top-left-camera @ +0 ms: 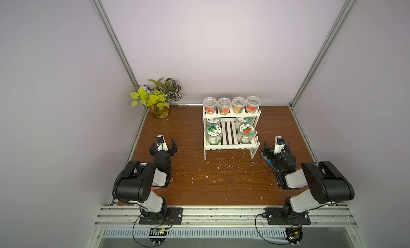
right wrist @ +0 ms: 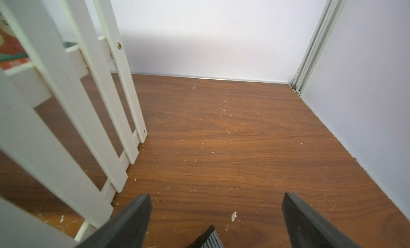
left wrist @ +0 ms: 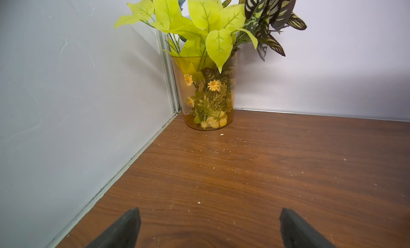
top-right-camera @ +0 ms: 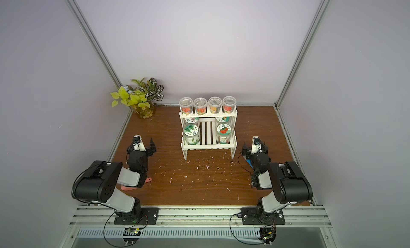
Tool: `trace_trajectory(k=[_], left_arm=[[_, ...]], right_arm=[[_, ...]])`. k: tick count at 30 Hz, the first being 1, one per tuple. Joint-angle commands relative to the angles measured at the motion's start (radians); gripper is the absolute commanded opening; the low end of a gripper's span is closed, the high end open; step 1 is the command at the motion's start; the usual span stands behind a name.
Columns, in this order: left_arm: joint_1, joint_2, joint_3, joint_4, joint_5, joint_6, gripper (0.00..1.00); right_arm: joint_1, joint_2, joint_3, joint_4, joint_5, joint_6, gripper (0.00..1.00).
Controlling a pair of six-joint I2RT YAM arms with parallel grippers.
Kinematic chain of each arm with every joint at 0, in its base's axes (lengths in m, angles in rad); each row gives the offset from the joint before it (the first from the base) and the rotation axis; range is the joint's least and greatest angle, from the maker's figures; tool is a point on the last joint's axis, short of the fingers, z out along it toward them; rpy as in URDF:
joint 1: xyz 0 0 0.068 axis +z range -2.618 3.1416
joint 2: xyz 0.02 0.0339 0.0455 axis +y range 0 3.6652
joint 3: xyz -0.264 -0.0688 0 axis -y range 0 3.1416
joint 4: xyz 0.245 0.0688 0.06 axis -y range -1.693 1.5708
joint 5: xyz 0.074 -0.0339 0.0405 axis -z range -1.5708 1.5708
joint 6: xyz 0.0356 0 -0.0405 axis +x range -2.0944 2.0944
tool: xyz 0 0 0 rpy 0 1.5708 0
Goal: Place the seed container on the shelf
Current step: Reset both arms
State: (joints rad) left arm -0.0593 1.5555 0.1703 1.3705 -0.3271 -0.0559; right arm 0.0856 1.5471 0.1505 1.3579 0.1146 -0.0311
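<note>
Shelf stands centre-far on the bench, with seed containers on both tiers: four clear cups above, four lidded jars below. Left gripper and right gripper flank it, each spread wide and holding nothing.

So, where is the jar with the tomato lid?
In a top view, the tomato-lid jar stands on the lower tier of the shelf, at its right front corner, in front of another jar.
</note>
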Motion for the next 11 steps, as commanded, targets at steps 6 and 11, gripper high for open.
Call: trace_trajectory(k=[6, 11], left_arm=[[-0.008, 0.008, 0.009, 0.019, -0.017, 0.008, 0.99], [-0.008, 0.007, 0.008, 0.019, -0.017, 0.005, 0.99]], right_arm=[[-0.003, -0.001, 0.05, -0.001, 0.136, 0.039, 0.99], [-0.004, -0.002, 0.05, 0.0, 0.134, 0.039, 0.99]])
